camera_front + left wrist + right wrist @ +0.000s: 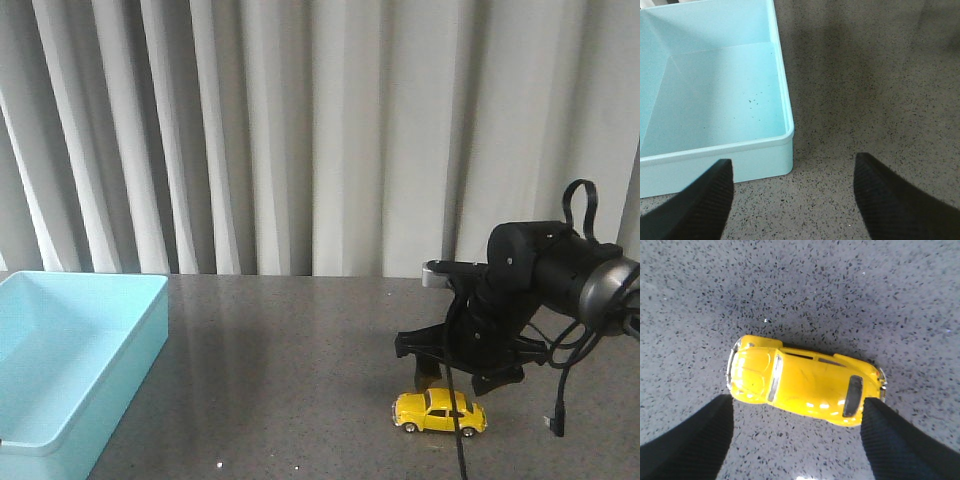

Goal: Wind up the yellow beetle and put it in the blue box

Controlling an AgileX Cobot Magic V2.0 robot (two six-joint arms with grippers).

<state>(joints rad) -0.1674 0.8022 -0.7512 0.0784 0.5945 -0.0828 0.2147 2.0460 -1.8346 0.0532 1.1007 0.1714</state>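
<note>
The yellow beetle (441,412) stands on its wheels on the grey table at the front right. My right gripper (462,378) hangs just above and behind it, jaws open and empty. In the right wrist view the beetle (805,386) lies crosswise just beyond the two open fingertips, one fingertip (890,435) close to its end. The blue box (70,350) sits at the front left, empty. In the left wrist view its near corner (785,145) lies just beyond my left gripper (792,195), which is open and empty over the table.
Grey speckled tabletop (290,370) spans between box and car. A pleated white curtain (300,130) hangs behind the table's far edge. A black cable (560,390) dangles from the right arm beside the car.
</note>
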